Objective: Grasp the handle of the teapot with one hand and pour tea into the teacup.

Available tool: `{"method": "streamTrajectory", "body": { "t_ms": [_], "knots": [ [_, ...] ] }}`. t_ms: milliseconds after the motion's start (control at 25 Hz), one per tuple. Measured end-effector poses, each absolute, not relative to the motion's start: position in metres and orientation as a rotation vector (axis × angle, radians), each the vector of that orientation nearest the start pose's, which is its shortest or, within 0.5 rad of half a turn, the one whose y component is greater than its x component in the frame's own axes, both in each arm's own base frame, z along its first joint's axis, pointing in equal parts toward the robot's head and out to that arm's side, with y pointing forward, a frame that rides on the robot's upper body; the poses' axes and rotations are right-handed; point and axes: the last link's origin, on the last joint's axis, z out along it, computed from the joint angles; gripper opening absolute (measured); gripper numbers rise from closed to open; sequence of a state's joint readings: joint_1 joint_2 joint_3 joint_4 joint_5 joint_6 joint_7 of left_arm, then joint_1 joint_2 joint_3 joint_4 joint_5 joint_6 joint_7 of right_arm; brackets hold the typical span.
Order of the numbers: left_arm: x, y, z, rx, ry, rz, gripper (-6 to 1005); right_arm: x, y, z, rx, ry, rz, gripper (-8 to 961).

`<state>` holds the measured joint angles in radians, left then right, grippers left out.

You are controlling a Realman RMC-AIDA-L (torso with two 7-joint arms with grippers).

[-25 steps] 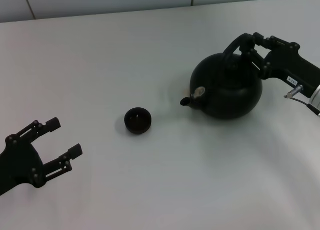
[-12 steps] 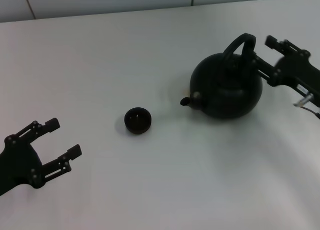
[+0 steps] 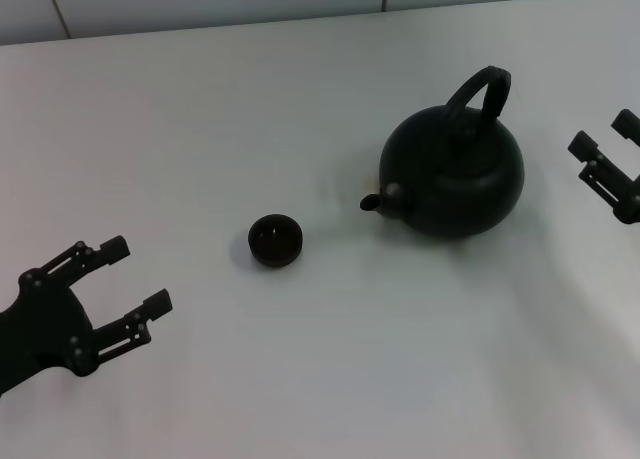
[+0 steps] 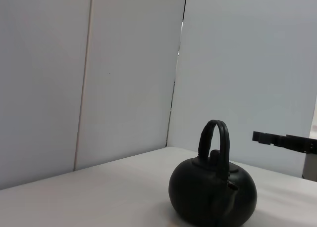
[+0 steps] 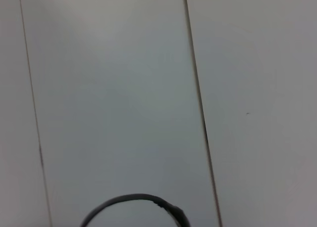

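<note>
One white table (image 3: 300,109), one teapot (image 3: 455,179), one teacup (image 3: 275,240), two grippers, that's the whole scene. The teapot sits upright on the table just to the left of your right gripper (image 3: 604,153), which hangs spread open with nothing in it, clear of the handle (image 3: 478,94). The spout aims toward the teacup, which sits well apart from that gripper, on the far side of the pot. Your left gripper (image 3: 128,275) is parked low near the table edge, fingers open too, teacup off to its right.

My guess at the risk: if you come in off-centre on that arched handle, the pot swings or tips when lifted. That cup's tiny too, so a fast tilt will likely overshoot it.
</note>
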<state>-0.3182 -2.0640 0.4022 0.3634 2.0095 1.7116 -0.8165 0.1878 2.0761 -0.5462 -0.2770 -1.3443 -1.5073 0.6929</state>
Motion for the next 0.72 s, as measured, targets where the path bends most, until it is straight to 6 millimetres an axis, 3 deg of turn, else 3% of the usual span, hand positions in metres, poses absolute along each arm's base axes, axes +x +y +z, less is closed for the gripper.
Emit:
{"method": "streamTrajectory", "body": {
  "t_ms": [160,240,280,320,360,440,720],
  "knots": [
    [-0.322,0.239,-0.010,-2.513,-0.444,-0.919,820,0.358,0.229,0.025,-1.946,0.526,0.924,660],
    [-0.321,0.242,-0.008,-2.541,-0.424,-0.904,820,0.352,0.222,0.030,-2.135,0.488,0.937,661],
    [-0.321,0.242,-0.008,-2.541,-0.424,-0.904,820,0.352,0.222,0.030,-2.135,0.488,0.937,661],
    [-0.318,0.249,-0.004,-2.586,-0.405,-0.875,820,0.348,0.221,0.035,-2.270,0.511,0.924,661],
    [-0.317,0.252,-0.002,-2.599,-0.399,-0.865,820,0.348,0.221,0.035,-2.270,0.511,0.924,661],
    [-0.315,0.257,0.001,-2.623,-0.395,-0.848,820,0.343,0.227,0.041,-2.441,0.546,0.860,661],
    [-0.305,0.290,0.020,-2.777,-0.380,-0.686,820,0.329,0.258,0.048,-2.685,0.528,0.622,661]
  ]
}}
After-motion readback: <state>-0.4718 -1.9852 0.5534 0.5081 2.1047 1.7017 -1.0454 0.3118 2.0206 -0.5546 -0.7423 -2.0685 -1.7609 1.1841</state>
